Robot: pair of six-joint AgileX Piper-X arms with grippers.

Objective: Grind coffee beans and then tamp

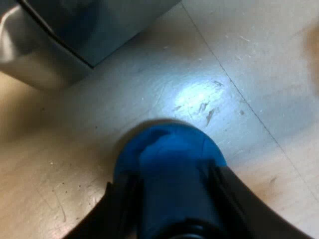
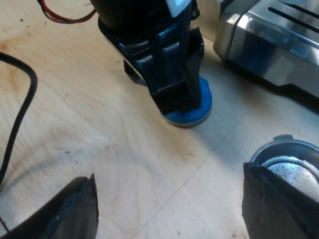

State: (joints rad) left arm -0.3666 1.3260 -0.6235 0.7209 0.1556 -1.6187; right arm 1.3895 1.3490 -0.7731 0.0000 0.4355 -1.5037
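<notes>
Up close, the left wrist view looks down the blue tamper, with the left end effector round it: a black finger lies against each side of the blue body, so the grip is narrow and closed on the tamper. Past the tamper is bare pale counter with a bright glare patch, and beyond that a steel corner of the machine.

The right wrist view gives the same grasp from outside. The left end effector comes down from above onto the tamper, which stands upright. Its round blue base, with a grey edge below, looks set on the counter, though contact cannot be told for certain. The machine stands near the tamper, apart from it.

This view also shows the holder, well apart from the tamper. Its round metal basket faces up, with a pale bottom carrying scattered dark specks; how full it is cannot be told, since one finger of the right end effector covers part of it. Whether that finger touches the holder cannot be told.

The right end effector is spread wide, its two fingers far apart over the counter with nothing between them.
</notes>
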